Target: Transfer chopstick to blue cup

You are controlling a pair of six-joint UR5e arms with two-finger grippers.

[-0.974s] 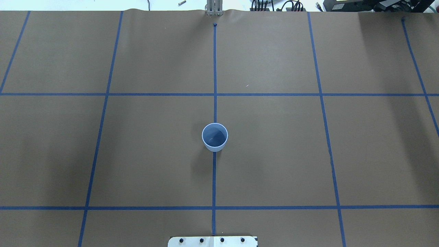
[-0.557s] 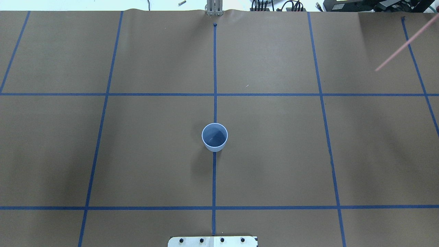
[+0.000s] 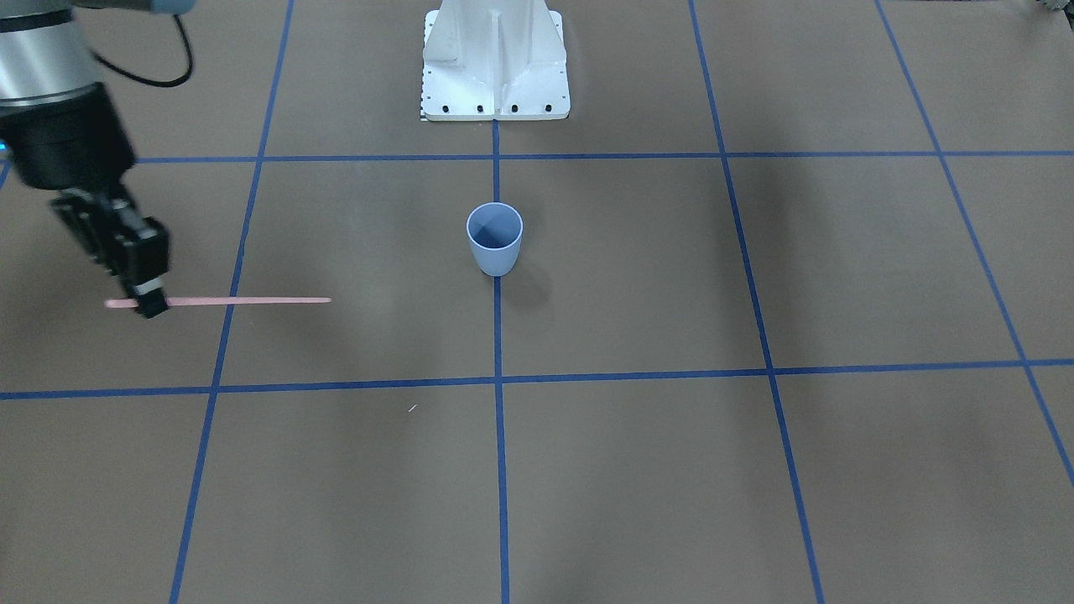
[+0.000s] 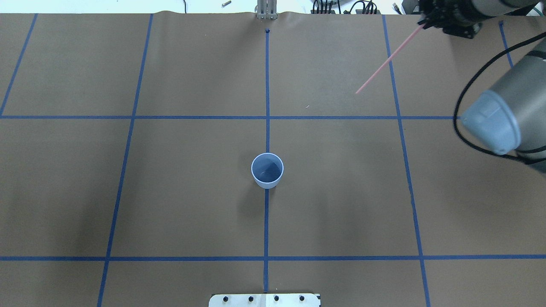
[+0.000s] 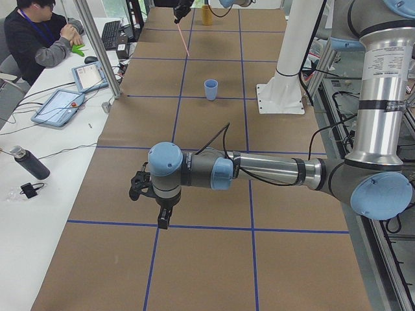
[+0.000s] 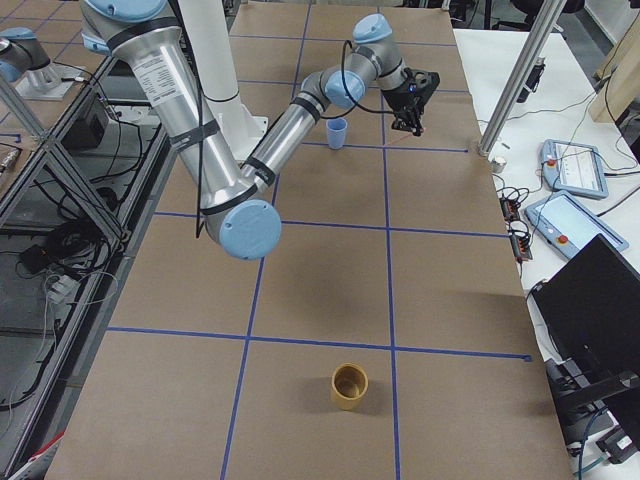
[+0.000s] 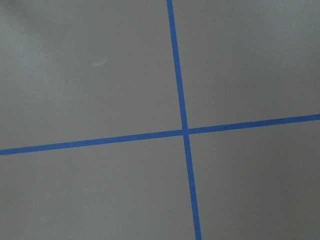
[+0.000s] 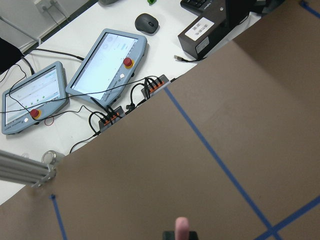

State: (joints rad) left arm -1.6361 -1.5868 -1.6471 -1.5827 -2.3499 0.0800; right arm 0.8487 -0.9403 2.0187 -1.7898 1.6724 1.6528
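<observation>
The blue cup (image 4: 267,170) stands upright at the table's middle on the centre tape line, and also shows in the front view (image 3: 494,238). My right gripper (image 3: 149,304) is shut on the pale-pink chopstick (image 3: 243,299) near one end and holds it above the table, far to the cup's right. In the overhead view the stick (image 4: 386,62) slants down-left from the gripper (image 4: 426,23). Its end shows in the right wrist view (image 8: 182,227). My left gripper (image 5: 164,223) shows only in the exterior left view, over bare table; it is open.
A tan cup (image 6: 349,386) stands at the table's right end, far from the blue cup. The white robot base (image 3: 495,59) is on the near side of the blue cup. Tablets and cables (image 8: 107,62) lie beyond the table's far edge. An operator (image 5: 39,32) sits there.
The right arm has come into the overhead view at the top right. The chopstick has moved left, toward the table's middle. The cup has not moved.
</observation>
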